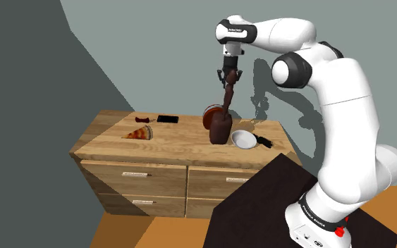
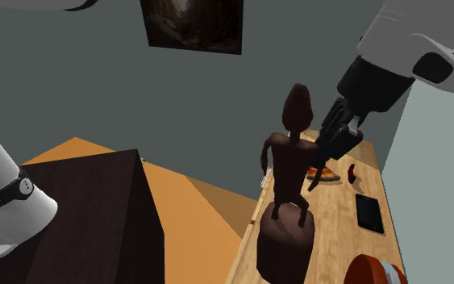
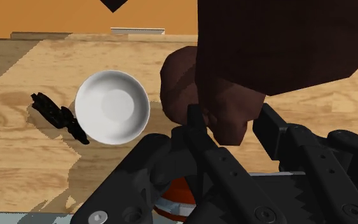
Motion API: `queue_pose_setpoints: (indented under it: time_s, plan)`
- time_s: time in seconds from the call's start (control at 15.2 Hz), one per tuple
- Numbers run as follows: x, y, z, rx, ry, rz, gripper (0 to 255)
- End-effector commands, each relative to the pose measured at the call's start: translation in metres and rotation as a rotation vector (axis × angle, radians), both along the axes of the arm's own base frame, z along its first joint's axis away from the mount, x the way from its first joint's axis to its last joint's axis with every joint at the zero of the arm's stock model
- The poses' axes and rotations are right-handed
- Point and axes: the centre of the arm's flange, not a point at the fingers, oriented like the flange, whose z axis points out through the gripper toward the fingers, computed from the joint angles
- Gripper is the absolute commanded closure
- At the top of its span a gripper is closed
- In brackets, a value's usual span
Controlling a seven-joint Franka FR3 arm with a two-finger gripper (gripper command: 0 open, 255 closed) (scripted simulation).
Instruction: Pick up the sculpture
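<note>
The sculpture (image 1: 220,127) is a dark brown figure on a rounded base, standing on the wooden dresser top (image 1: 175,137) near the shoulder view's right. In the second exterior view the sculpture (image 2: 288,181) rises close to the camera. My black gripper (image 1: 230,79) hangs at the figure's top. In the wrist view the gripper (image 3: 231,121) has its two fingers (image 3: 195,124) open at a rounded brown upper part of the sculpture (image 3: 234,111), with the base showing beneath. I cannot tell whether the base touches the dresser.
A white bowl (image 3: 112,106) and a small black object (image 3: 56,114) lie beside the sculpture. An orange and white object (image 2: 374,270) stands right behind it. Farther along the dresser lie a pizza slice (image 1: 139,133), a black phone (image 1: 167,119) and a small red item (image 1: 142,120). The dark stand (image 1: 260,204) is apart from the dresser.
</note>
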Motion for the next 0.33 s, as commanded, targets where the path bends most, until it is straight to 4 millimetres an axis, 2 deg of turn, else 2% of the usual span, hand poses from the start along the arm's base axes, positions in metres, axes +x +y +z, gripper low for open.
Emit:
queue_pose_setpoints:
  time_s: [0.0,0.13,0.26]
  plan:
    - [-0.001,0.001,0.012,-0.001,-0.003,0.000,255]
    - [-0.001,0.001,0.023,-0.001,-0.003,0.000,255]
    - [-0.001,0.001,0.024,-0.001,-0.003,0.000,255]
